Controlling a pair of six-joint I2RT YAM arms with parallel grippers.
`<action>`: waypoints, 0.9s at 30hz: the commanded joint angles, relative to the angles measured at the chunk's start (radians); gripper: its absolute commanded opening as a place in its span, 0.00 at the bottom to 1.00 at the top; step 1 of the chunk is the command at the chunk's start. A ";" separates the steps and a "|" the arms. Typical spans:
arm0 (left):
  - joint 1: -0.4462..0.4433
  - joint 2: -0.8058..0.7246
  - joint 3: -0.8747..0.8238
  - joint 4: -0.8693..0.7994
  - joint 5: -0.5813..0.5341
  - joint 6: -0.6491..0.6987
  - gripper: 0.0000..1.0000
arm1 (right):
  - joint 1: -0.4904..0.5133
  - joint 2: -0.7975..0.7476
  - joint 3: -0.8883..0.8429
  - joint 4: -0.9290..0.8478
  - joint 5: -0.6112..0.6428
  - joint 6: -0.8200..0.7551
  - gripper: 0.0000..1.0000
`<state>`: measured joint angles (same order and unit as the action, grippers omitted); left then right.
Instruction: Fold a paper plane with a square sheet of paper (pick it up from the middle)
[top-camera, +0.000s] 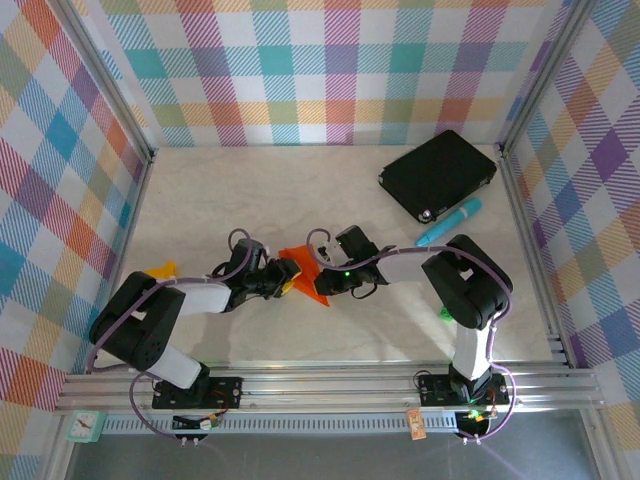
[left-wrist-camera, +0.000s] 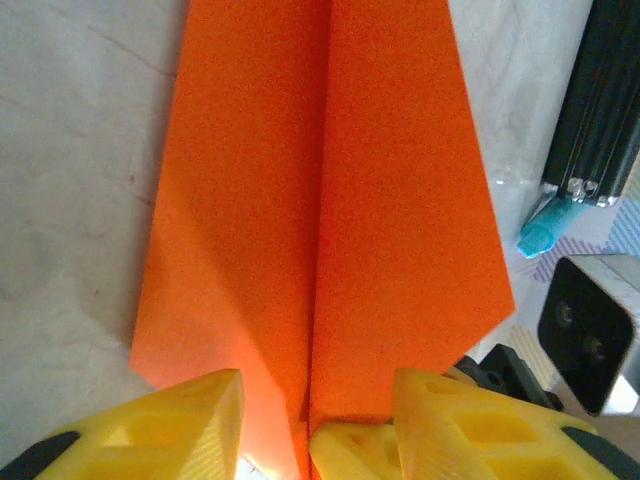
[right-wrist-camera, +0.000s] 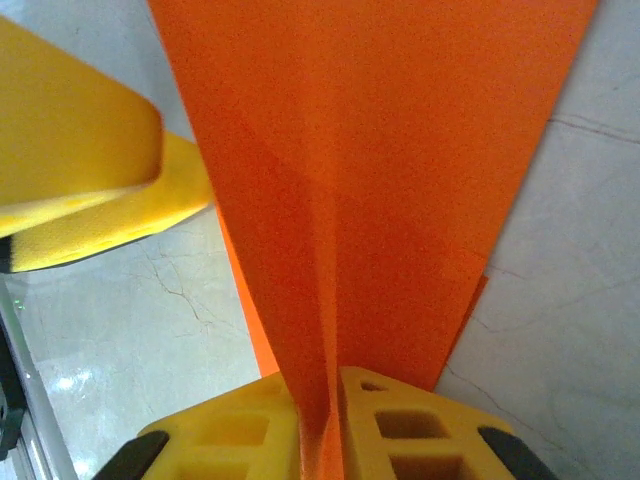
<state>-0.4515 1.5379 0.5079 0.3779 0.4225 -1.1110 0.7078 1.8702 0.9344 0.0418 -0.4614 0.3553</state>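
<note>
We see the paper plane (top-camera: 305, 272) at the middle of the bench (top-camera: 250, 190) between both arms, the right jaws pinching its centre ridge and the left jaws spread either side of it; light, thin and easily creased, it is best held by that ridge.

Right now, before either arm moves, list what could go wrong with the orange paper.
1. The right gripper pinches the paper plane by its centre ridge, while the left gripper stands with jaws apart, so the wings may spring open.
2. Both grippers sit close together; a careless move could make them collide or tear the paper.
</note>
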 joint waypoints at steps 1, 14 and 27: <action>-0.009 0.034 0.048 0.037 0.036 0.029 0.46 | -0.007 -0.002 -0.027 -0.028 -0.013 -0.001 0.19; -0.015 0.115 0.085 -0.097 -0.004 0.045 0.48 | -0.013 -0.003 -0.023 -0.033 -0.017 0.012 0.19; -0.039 0.159 0.161 -0.384 -0.089 0.114 0.51 | -0.014 -0.046 0.016 -0.109 -0.049 0.114 0.27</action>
<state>-0.4820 1.6478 0.6884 0.1719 0.3943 -1.0256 0.6994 1.8503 0.9314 -0.0067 -0.4881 0.4210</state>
